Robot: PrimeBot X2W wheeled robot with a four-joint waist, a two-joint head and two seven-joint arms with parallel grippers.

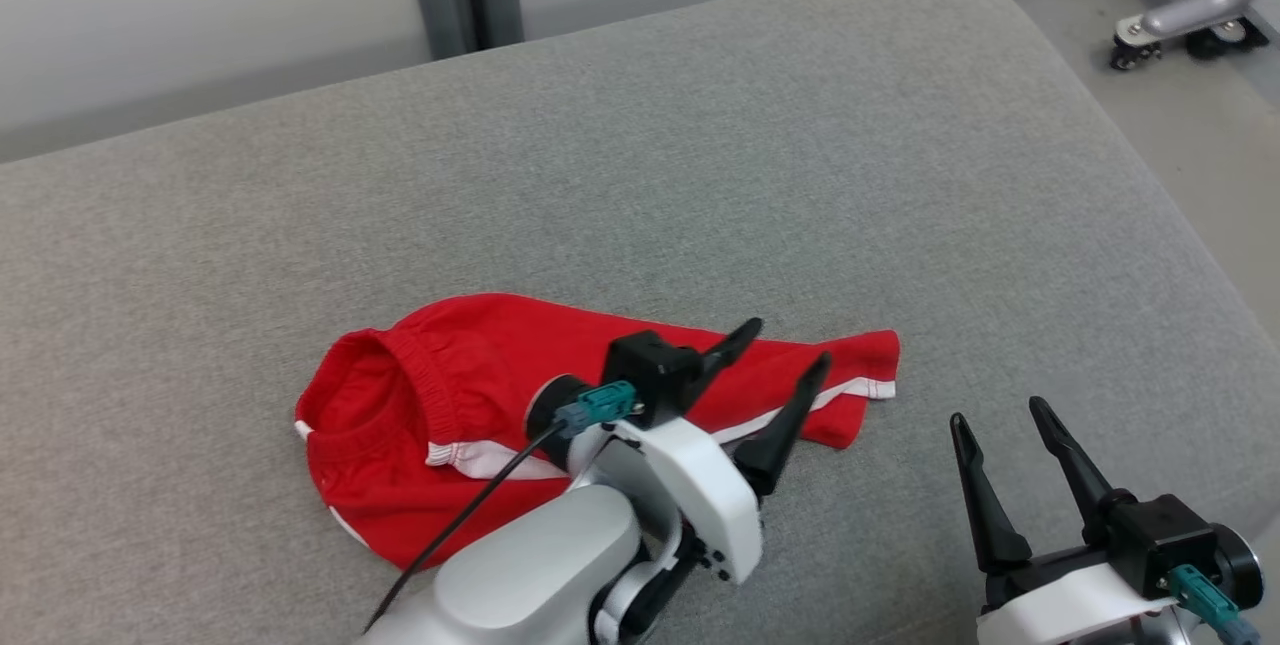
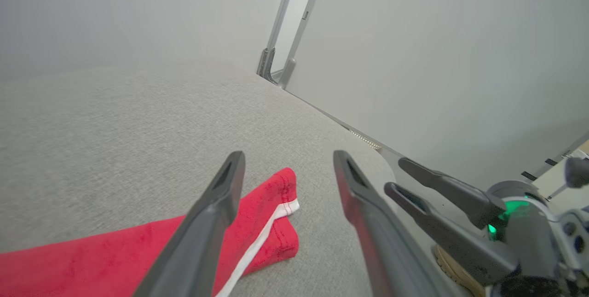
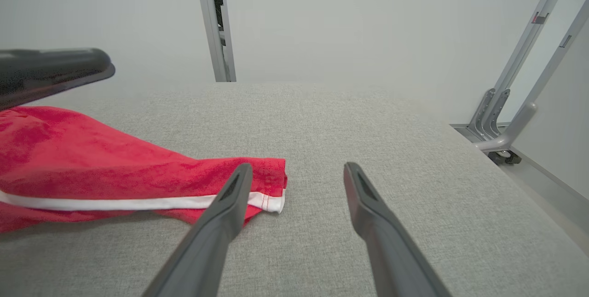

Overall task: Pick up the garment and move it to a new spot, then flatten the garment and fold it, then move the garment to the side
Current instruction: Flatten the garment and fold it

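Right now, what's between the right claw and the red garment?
Just bare grey fabric cushion between the right claw and the red white-striped garment, seen in the head view.

right pincer (image 3: 298, 168): fingers parted, nothing between them, over grey fabric surface (image 3: 391, 117) | red garment (image 3: 92, 163) with white stripe lies at left, its hemmed end by the pincer's left fingertip, contact unclear | blurred dark finger (image 3: 55, 69) above the garment, probably the other arm's | grey post (image 3: 216, 20) and metal frame (image 3: 501, 136) behind

Bright even light, soft shadows, wrist edges maybe warped
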